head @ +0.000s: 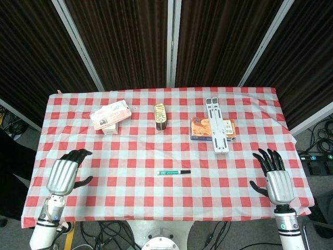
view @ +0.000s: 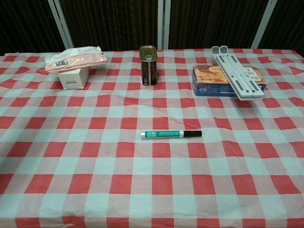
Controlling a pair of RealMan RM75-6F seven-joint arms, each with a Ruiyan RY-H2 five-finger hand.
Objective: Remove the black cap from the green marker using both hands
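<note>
**Marker alone mid-table, both hands raised over the near corners**

The marker [head: 174,172] lies flat across the checked tablecloth [head: 130,151], roughly centre and toward the near side, with its cap [head: 185,171] still on and pointing to the robot's right. In the chest view it's the same story – green barrel on the left, black cap on the right, bare cloth on every side of it.

The left hand [head: 65,174] is moving above the near-left part of the table, fingers apart and holding nothing, thumb sticking inward. The right hand [head: 274,179] is at the near-right corner close to the table edge, fingers also fanned apart, nothing in it. Both are well apart from the marker, and neither shows up in the chest view.

All the other stuff is lined up along the far side: a pink packet [head: 110,114] resting on a small white box [view: 73,77], a tin [head: 160,116] standing upright, and a white rack [head: 218,124] laid over an orange box [head: 200,129]. Open cloth lies between that row and the marker.
</note>
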